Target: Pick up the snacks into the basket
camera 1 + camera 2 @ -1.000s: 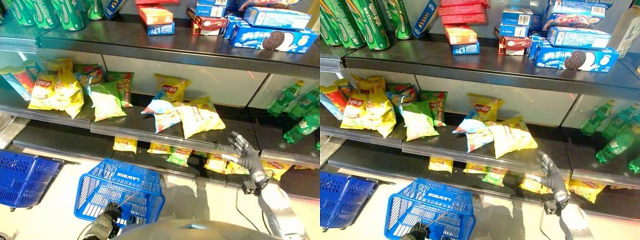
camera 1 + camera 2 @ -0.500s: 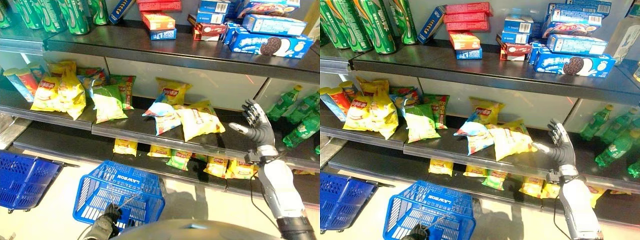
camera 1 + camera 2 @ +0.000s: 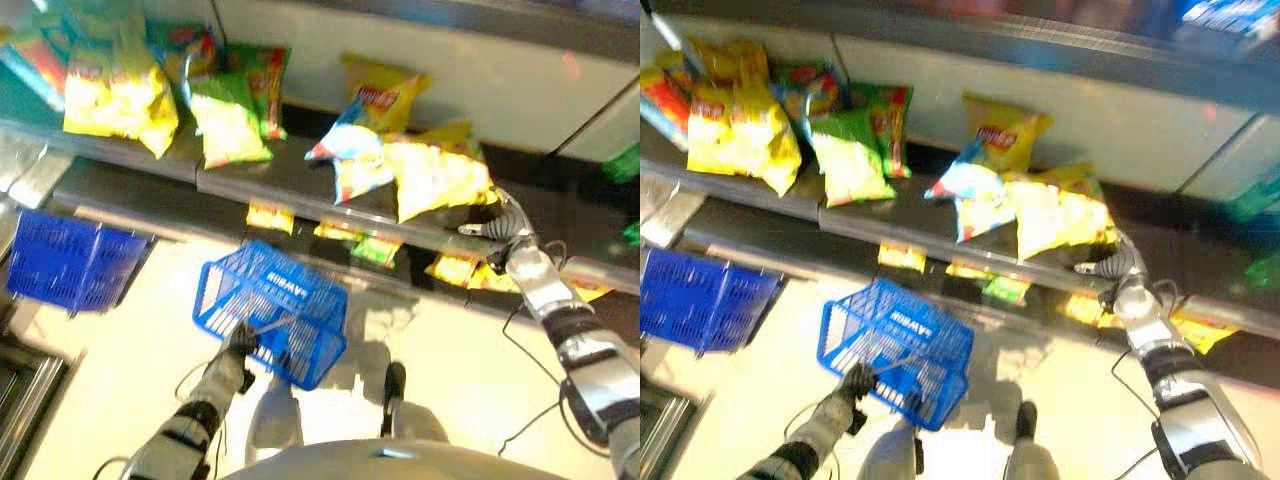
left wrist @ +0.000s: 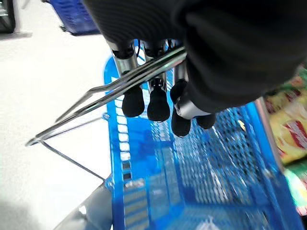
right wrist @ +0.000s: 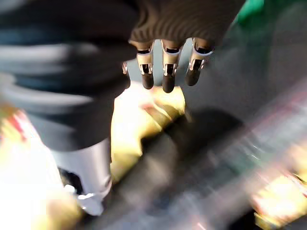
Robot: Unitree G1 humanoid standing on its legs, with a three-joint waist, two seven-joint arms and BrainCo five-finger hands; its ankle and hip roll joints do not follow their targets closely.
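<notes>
Right hand (image 3: 497,222) seemingly nearer yellow bag (image 3: 440,178)

Blue plastic basket (image 3: 272,311) hangs tilted above the floor by its metal handle; yellow snack bags (image 3: 436,178) lie flat, piled on the middle shelf.

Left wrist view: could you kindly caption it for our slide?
Left hand curled round the thin metal handle of the blue plastic mesh basket.
</notes>
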